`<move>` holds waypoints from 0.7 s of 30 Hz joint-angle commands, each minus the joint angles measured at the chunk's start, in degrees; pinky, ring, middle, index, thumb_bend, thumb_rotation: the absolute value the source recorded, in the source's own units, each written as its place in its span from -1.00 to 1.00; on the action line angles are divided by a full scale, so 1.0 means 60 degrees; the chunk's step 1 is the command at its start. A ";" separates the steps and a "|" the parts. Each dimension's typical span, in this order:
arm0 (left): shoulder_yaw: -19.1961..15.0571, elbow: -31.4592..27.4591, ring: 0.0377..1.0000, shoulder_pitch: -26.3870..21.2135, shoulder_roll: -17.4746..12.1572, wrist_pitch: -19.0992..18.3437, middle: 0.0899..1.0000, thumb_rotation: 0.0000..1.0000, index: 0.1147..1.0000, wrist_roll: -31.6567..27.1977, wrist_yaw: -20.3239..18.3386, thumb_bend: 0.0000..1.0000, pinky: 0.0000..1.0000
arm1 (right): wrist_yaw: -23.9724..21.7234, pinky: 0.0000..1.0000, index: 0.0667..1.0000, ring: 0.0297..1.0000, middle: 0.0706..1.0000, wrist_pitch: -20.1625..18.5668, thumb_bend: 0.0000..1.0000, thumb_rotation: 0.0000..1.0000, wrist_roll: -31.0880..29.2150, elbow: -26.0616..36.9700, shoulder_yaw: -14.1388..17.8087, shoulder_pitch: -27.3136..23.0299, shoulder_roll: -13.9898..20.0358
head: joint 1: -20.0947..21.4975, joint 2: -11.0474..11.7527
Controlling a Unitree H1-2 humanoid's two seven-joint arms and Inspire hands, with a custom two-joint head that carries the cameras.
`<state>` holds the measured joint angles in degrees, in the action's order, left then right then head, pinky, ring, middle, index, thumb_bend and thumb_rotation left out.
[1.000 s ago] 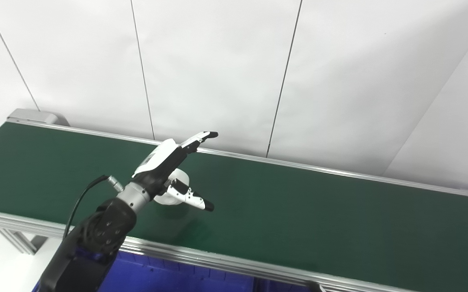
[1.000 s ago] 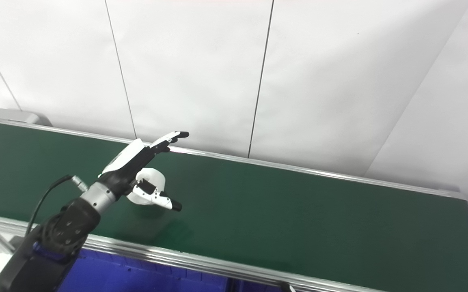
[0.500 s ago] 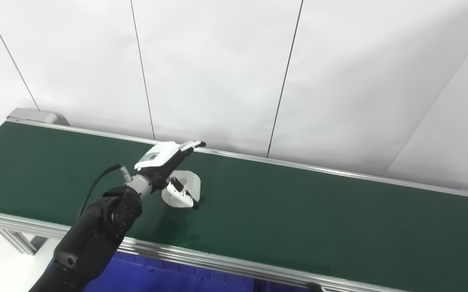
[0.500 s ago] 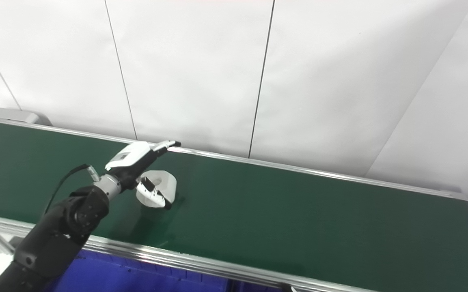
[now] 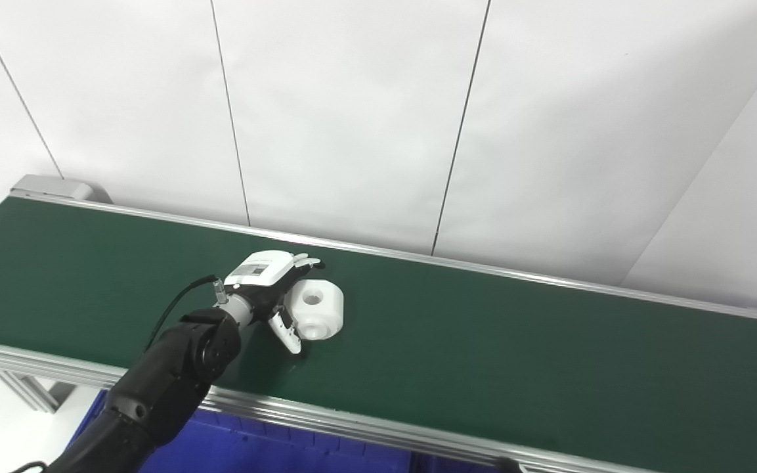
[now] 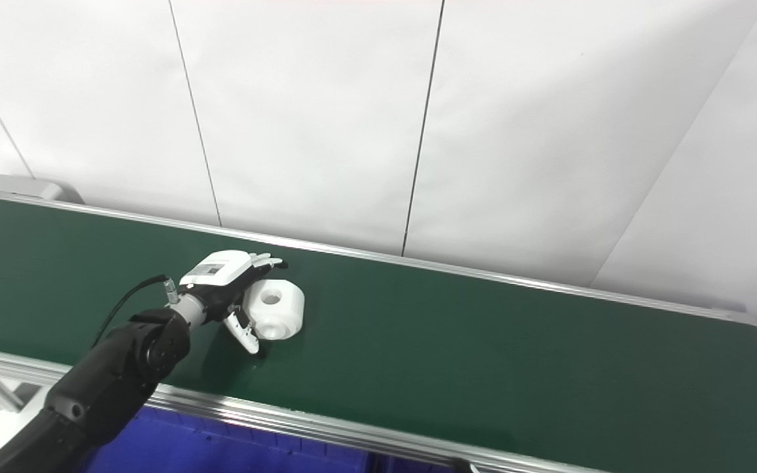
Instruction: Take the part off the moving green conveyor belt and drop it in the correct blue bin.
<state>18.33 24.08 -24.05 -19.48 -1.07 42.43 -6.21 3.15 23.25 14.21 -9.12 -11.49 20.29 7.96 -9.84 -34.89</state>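
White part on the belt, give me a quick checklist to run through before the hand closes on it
1. Part reachable: the white part lies on the green belt, close to the left hand. Ok.
2. Hand open: fingers are spread, holding nothing. Ok.
3. Hand around the part: the thumb sits at its near side and the fingers at its far side, but the part lies mostly to the right of the palm. Not ok.
4. Contact with the part: cannot tell.
5. Blue bin in view below the belt's near rail. Ok; which bin is correct, cannot tell.
6. Right hand: only a small part in view, at the bottom edge.
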 commanded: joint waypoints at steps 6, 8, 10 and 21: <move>-0.0293 0.0531 -0.20 -0.0281 0.0348 0.1063 -0.08 -1.00 -0.09 -0.0786 0.1267 0.00 -0.14 | 0.0274 0.63 0.82 0.74 0.77 0.0608 0.74 -0.33 -0.0124 0.0399 -0.0043 0.0023 -0.0015 | 0.0017 -0.0045; -0.0397 0.0590 -0.16 -0.0255 0.0424 0.1276 -0.04 -1.00 -0.15 -0.1091 0.1390 0.00 -0.07 | 0.0276 0.63 0.83 0.73 0.77 0.0606 0.73 -0.33 -0.0121 0.0396 -0.0041 0.0030 -0.0018 | 0.0021 -0.0065; -0.0542 0.0626 -0.14 -0.0215 0.0515 0.1478 -0.02 -1.00 -0.18 -0.1446 0.1460 0.00 -0.05 | 0.0275 0.63 0.83 0.73 0.78 0.0607 0.72 -0.35 -0.0174 0.0400 -0.0056 0.0033 -0.0027 | 0.0030 -0.0067; -0.1697 0.0029 -0.21 0.0286 0.0896 0.1909 -0.08 -1.00 -0.13 -0.3234 0.1479 0.00 -0.20 | 0.0283 0.65 0.83 0.74 0.77 0.0589 0.71 -0.37 -0.0081 0.0453 -0.0078 0.0033 -0.0035 | 0.0251 -0.0213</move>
<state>9.02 26.53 -21.07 -13.35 8.01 24.30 1.40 4.35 23.26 13.66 -8.14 -11.96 20.59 7.94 -8.26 -36.21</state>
